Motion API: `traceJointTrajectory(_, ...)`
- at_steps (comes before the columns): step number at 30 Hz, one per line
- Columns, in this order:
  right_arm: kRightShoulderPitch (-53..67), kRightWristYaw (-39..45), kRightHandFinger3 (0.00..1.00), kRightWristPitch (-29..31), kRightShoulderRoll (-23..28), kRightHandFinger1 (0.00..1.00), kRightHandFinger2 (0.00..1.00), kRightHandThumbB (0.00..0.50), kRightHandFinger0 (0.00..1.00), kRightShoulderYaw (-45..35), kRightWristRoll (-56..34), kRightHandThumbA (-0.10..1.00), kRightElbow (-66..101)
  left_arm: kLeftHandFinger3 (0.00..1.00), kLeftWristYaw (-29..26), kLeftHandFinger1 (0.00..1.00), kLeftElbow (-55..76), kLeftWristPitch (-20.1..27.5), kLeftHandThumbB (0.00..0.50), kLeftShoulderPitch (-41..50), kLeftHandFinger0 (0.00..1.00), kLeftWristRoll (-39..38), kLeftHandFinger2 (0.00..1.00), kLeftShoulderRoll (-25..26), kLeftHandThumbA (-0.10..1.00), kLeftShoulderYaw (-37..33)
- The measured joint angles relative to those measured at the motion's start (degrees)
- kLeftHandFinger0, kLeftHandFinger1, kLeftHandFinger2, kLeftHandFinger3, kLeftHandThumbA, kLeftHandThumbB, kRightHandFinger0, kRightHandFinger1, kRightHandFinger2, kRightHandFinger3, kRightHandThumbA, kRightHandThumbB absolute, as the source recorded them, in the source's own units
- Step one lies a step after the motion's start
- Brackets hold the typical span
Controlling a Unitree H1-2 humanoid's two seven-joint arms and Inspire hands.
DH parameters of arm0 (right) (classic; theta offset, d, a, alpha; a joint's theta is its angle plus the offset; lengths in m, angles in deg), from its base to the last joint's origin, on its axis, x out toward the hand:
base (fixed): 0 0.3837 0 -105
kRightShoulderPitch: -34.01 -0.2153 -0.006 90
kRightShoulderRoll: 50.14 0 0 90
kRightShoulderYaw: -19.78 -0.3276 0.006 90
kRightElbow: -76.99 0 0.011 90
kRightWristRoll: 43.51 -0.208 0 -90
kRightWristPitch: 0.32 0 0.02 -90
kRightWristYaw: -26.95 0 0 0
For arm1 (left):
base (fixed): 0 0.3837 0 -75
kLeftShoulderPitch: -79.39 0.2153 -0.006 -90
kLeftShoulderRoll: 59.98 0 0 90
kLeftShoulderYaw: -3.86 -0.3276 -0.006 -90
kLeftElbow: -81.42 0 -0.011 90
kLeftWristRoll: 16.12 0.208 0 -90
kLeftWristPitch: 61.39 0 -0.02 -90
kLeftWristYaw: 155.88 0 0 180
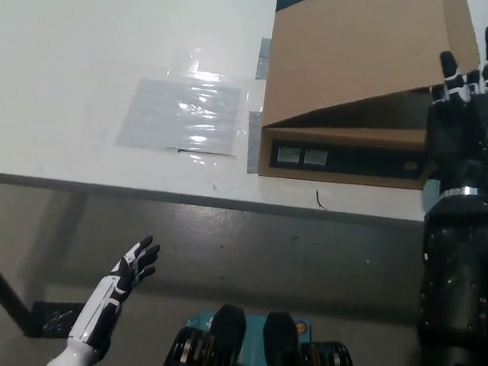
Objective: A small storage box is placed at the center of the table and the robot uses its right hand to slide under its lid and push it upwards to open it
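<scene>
On the white table [85,38], toward its right side near the front edge, sits the cardboard storage box [350,154], its brown lid [360,51] tilted up on the right so that a dark wedge-shaped gap shows between lid and box body. The lid's left front corner sits low against the body, so the opening is only partial. The black right hand [465,113] is raised at the box's right front corner, fingers spread and pointing upward, touching or just beneath the lifted edge of the lid; it grips nothing. Judging by the gap, the slide under the lid is done and the upward push is under way; what remains is to swing the lid well up and over to the left.

Left of the box, a clear plastic sheet [181,116] lies flat on the table, apart from the box, on the side toward which the lid swings open. A small dark mark [321,199] shows on the tabletop before the box. Nothing blocks the lid. The white left hand [135,263] rests low, below the table edge, fingers apart and empty.
</scene>
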Motion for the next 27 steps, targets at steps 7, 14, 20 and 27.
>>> traceJointTrajectory(7, -1.02, 0.0, 1.0, 0.03, -2.51, 1.0, 1.0, 0.33, 1.0, 0.05, -0.03, 1.0, -2.2, 1.0, 0.02, 1.0, 0.0, 0.0, 0.5, -0.12, 1.0, -0.03, 1.0, 0.05, 1.0, -0.16)
traceJointTrajectory(14, -3.28, 0.0, 1.0, 0.3, -4.96, 1.0, 1.0, 0.331, 1.0, 1.5, 0.6, 1.0, -4.32, 1.0, 0.05, 1.0, -0.13, 0.0, 0.5, -0.76, 1.0, -0.06, 1.0, 0.13, 1.0, -0.21)
traceJointTrajectory(20, -4.62, -0.01, 1.0, 0.47, -5.64, 1.0, 1.0, 0.325, 1.0, 4.63, 2.99, 1.0, -4.64, 1.0, 0.23, 1.0, -0.14, 0.0, 0.5, -0.79, 1.0, -0.08, 1.0, 0.3, 1.0, -0.23)
traceJointTrajectory(27, -5.45, -0.09, 1.0, 0.8, -6.75, 1.0, 1.0, 0.321, 1.0, 11.74, 8.83, 1.0, -7.63, 1.0, 0.44, 1.0, -0.18, 0.0, 0.5, -0.9, 1.0, -0.04, 1.0, 0.58, 1.0, -0.55)
